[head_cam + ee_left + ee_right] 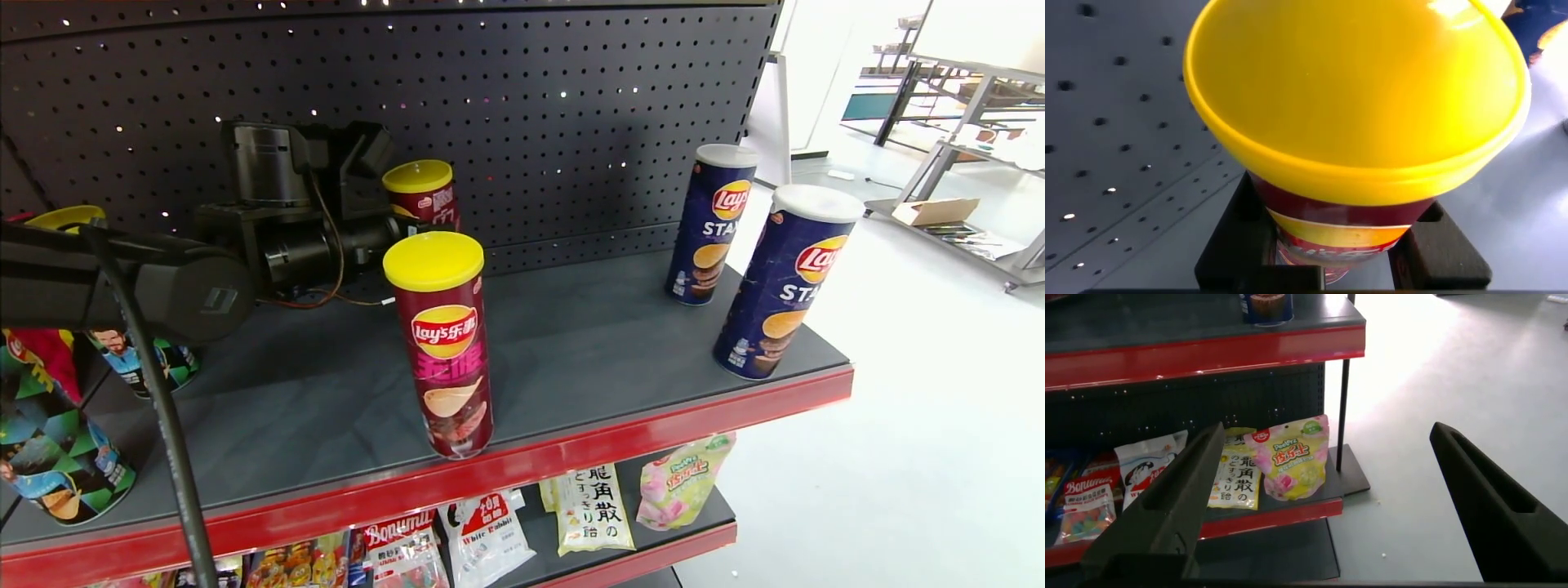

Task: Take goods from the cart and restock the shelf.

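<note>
Left gripper (1339, 260) fingers (1234, 245) clamp a red, yellow-lidded can (422, 194), upright at the far side of the shelf (310, 392) by the pegboard (531, 106). A matching can (445, 343) stands nearer, and two blue cans (709, 224) (780, 282) stand to the right. Right gripper (1327, 437) fingers are spread apart, facing snack bags (1294, 457).

A yellow-lidded maroon chip can (420, 196) is held upright at the shelf (571, 343) back by the left tool (1335, 257).
</note>
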You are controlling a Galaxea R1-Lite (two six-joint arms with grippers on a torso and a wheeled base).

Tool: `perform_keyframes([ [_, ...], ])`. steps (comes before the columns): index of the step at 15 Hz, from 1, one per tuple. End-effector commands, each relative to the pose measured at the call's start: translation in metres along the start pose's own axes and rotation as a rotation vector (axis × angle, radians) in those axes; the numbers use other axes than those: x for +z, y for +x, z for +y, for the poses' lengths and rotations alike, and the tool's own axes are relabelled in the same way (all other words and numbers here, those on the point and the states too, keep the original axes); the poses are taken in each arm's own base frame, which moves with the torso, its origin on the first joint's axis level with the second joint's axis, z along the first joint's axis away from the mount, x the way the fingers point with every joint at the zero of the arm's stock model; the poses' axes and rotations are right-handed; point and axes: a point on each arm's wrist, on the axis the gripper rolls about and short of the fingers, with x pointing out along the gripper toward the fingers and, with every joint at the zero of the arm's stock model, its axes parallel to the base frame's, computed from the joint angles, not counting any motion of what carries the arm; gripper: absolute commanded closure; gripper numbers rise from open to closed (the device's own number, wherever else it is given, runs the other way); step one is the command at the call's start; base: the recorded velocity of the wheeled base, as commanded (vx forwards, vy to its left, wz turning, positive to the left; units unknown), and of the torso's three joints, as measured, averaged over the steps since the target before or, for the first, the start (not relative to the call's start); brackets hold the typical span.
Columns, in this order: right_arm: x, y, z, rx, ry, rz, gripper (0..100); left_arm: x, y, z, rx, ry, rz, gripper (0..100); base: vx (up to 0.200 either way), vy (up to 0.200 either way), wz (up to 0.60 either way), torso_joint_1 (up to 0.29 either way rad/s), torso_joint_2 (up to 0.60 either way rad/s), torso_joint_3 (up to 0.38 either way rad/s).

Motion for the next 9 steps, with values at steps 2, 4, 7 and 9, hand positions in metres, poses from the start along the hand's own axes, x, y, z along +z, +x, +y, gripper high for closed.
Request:
perform_keyframes([
  [2, 0.0000, 0.0000, 0.0000, 0.001, 0.000, 0.000, 0, -0.0010, -0.0004, -0.0018, -0.005, 0.000, 0.003, 100, 0.000, 0.000, 0.00, 0.000, 0.00, 0.000],
  [4, 0.0000, 0.0000, 0.0000, 0.001, 0.000, 0.000, 0, -0.0023, -0.0005, -0.0019, -0.005, -0.001, 0.008, 100, 0.000, 0.000, 0.00, 0.000, 0.00, 0.000],
  [7, 0.0000, 0.0000, 0.0000, 0.001, 0.000, 0.000, 0, -0.0022, -0.0005, -0.0017, 0.001, 0.001, 0.007, 100, 0.000, 0.000, 0.00, 0.000, 0.00, 0.000],
  [9, 0.0000, 0.0000, 0.0000, 0.001, 0.000, 0.000, 0, -0.0022, -0.0005, -0.0015, 0.012, 0.001, 0.007, 100, 0.000, 0.000, 0.00, 0.000, 0.00, 0.000],
])
